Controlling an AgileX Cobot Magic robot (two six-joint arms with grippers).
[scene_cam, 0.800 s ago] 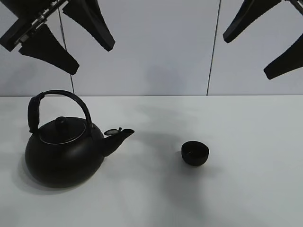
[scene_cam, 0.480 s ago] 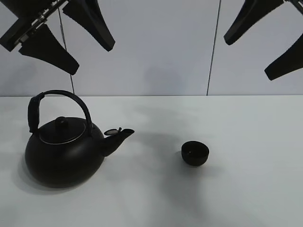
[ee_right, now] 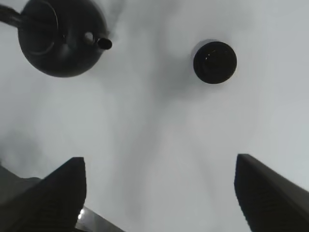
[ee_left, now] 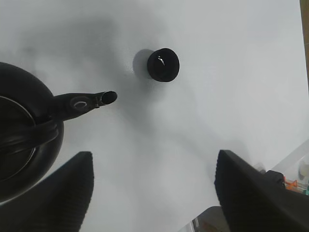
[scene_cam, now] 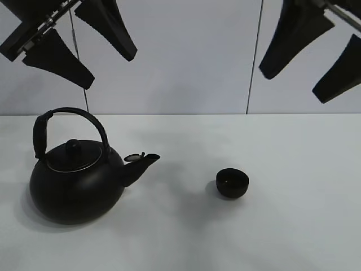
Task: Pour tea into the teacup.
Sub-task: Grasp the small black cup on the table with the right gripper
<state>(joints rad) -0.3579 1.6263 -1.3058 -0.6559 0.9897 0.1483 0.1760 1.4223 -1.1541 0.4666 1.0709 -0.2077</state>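
Note:
The small matte-black teacup (scene_cam: 232, 183) stands on the white table right of centre; it also shows in the left wrist view (ee_left: 163, 65) and the right wrist view (ee_right: 215, 62). The big black kettle (scene_cam: 76, 178) with arched handle stands at the left, its spout (scene_cam: 144, 161) pointing toward the cup; it also shows in the left wrist view (ee_left: 24, 135) and the right wrist view (ee_right: 60, 36). My left gripper (scene_cam: 84, 53) hangs open and empty high above the kettle. My right gripper (scene_cam: 307, 70) hangs open and empty high above, right of the cup.
The white table (scene_cam: 180, 237) backs onto a pale panelled wall (scene_cam: 186, 56). The table's edge and some small items beyond it show in the left wrist view (ee_left: 294, 179).
My right gripper has dropped lower and shifted slightly left in the exterior view. The left gripper, kettle and teacup have not moved.

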